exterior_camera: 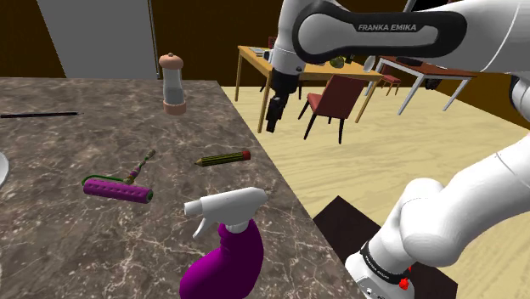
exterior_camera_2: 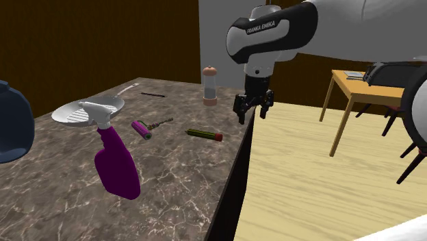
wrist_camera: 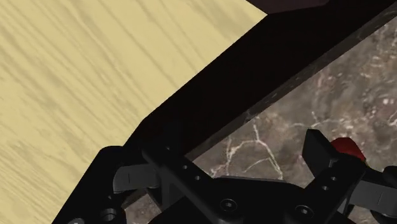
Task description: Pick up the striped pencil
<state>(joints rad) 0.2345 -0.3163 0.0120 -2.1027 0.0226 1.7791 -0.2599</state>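
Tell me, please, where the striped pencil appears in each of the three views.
Shoulder view: striped pencil near the middle, between purple roller and table edge.
Second exterior view: at the centre, right of the roller, near that edge.
Wrist view: its red end shows on the marble beside the gripper.
Shared landmark: the table's dark edge, close to the pencil.

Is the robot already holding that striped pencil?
No, the striped pencil lies flat on the marble counter, while the open jaws hang apart from it, empty.
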